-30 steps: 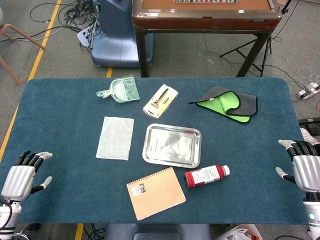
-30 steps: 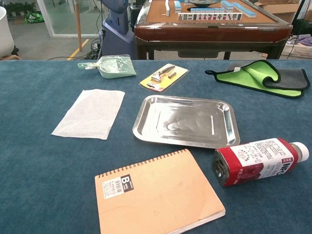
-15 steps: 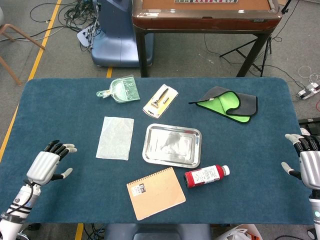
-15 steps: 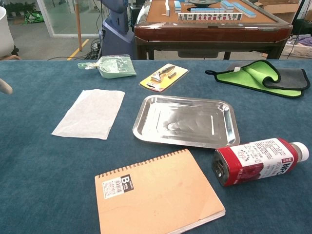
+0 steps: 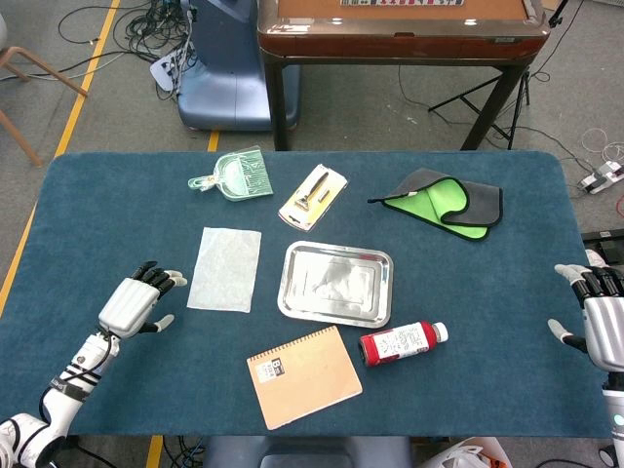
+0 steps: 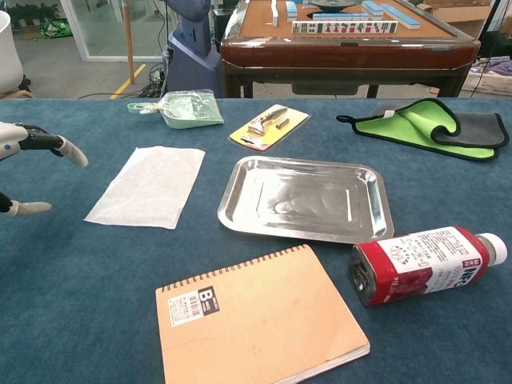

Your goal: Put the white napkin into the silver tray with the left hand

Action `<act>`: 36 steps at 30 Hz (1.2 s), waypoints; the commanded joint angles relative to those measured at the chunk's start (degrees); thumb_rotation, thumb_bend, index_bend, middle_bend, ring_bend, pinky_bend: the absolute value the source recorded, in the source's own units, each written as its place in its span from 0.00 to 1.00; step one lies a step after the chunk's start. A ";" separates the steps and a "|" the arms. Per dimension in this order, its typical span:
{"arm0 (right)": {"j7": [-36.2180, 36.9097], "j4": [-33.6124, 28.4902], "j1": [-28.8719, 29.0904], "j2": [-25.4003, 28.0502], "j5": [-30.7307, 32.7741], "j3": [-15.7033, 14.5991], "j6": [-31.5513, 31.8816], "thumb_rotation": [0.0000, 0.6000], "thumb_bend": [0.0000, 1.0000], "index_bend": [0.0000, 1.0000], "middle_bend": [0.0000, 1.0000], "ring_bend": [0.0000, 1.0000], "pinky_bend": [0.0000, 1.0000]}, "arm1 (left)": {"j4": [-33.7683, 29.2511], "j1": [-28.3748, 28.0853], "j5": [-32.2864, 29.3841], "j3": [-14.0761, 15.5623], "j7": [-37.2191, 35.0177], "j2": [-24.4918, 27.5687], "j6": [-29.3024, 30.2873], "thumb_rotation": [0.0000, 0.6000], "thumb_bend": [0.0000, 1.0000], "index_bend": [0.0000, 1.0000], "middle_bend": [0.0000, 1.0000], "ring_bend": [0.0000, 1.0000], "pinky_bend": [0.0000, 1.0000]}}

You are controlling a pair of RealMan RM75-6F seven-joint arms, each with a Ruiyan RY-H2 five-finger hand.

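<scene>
A white napkin (image 5: 225,268) (image 6: 149,186) lies flat on the blue table, left of the silver tray (image 5: 336,284) (image 6: 306,200), which holds nothing. My left hand (image 5: 136,301) (image 6: 24,164) hovers open just left of the napkin, fingers spread and pointing toward it, not touching it. My right hand (image 5: 598,317) stays open at the table's right edge, far from both; the chest view does not show it.
A tan spiral notebook (image 5: 303,375) and a red bottle (image 5: 403,341) lie in front of the tray. Behind it are a green dustpan (image 5: 236,175), a razor on a yellow card (image 5: 313,195) and a green-grey cloth (image 5: 444,202).
My left hand has moved right and forward from the table's left front corner to just beside the napkin, entering the chest view. The right hand shifted slightly outward.
</scene>
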 commanded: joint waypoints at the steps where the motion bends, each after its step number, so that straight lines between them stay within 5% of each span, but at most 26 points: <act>1: 0.19 0.02 -0.14 -0.04 0.08 -0.11 0.03 1.00 0.08 0.24 0.26 0.19 0.19 | 2.31 -1.37 -0.45 0.18 0.74 -2.19 -1.20 1.00 0.23 0.26 0.25 0.21 0.10; 36: 1.90 1.47 -1.12 -0.61 1.53 -0.52 -0.40 1.00 0.08 0.24 0.26 0.19 0.19 | 16.05 -5.85 -4.10 1.87 0.91 -12.69 -4.78 1.00 0.23 0.34 0.25 0.21 0.10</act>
